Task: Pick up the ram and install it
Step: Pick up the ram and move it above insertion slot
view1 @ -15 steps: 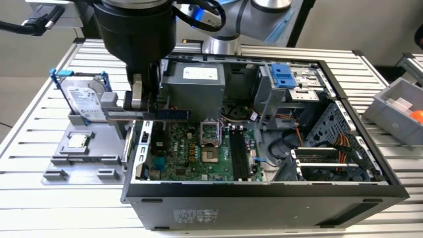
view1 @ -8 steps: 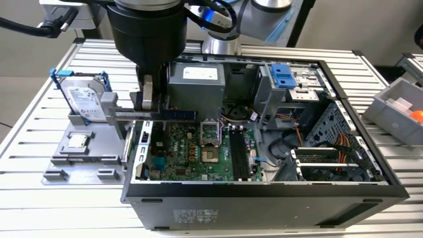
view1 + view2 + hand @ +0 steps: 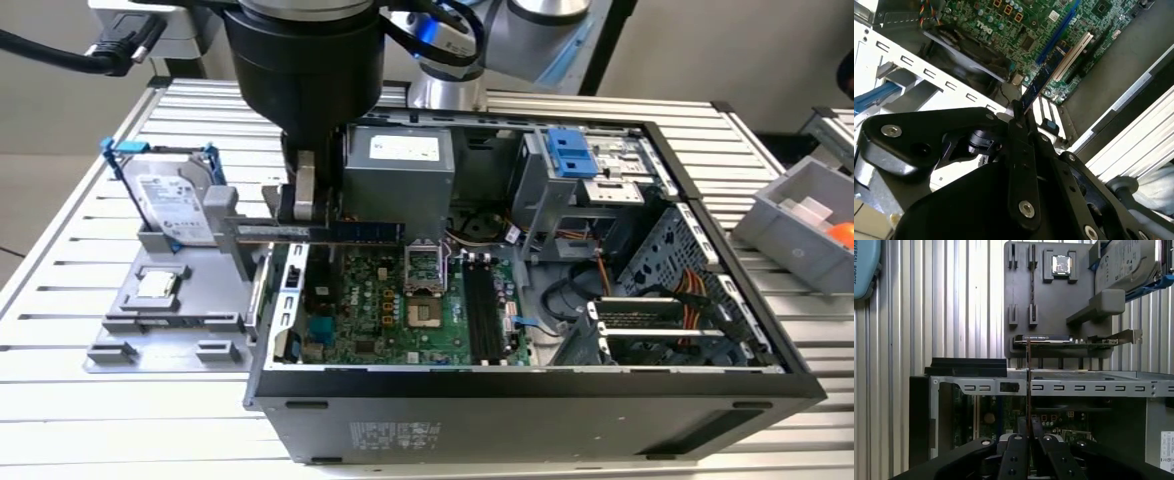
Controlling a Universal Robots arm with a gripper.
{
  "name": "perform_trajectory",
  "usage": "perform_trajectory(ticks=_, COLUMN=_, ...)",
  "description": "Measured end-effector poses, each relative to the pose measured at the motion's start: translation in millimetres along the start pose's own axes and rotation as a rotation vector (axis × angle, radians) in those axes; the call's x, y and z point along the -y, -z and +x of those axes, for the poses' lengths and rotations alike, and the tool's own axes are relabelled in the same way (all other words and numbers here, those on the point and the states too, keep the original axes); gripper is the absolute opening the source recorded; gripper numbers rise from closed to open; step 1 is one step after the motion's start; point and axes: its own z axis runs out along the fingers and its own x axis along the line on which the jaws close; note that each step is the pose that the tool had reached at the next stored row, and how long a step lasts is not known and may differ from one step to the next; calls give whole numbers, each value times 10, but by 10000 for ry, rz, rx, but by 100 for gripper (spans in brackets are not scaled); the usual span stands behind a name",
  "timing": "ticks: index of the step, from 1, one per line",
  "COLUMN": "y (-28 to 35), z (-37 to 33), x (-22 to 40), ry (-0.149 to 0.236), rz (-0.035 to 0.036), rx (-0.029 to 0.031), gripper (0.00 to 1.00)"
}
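My gripper (image 3: 310, 222) is shut on the ram (image 3: 367, 231), a long thin dark stick held level above the back left corner of the open computer case (image 3: 534, 400). The stick juts out to both sides of the fingers, over the case's left wall and the motherboard (image 3: 387, 310). The black memory slots (image 3: 481, 312) lie on the board, lower and toward the exterior view's right of the stick. In the first wrist view the ram (image 3: 1043, 79) (image 3: 1028, 375) shows edge-on, running out from between the shut fingers of the gripper (image 3: 1018, 109) (image 3: 1029, 426).
A grey holder tray (image 3: 160, 335) left of the case carries a silver hard drive (image 3: 174, 205) in a blue-handled frame and a small square chip (image 3: 158, 287). A power supply (image 3: 398, 175) and drive cage (image 3: 581, 165) fill the case's back. A grey bin (image 3: 801, 225) stands at the right.
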Motion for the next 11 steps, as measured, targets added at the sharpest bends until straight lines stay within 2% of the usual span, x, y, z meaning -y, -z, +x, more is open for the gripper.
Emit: perform_trajectory(ticks=11, y=1, z=0, x=19, ry=-1, rz=0, rx=1, gripper=0)
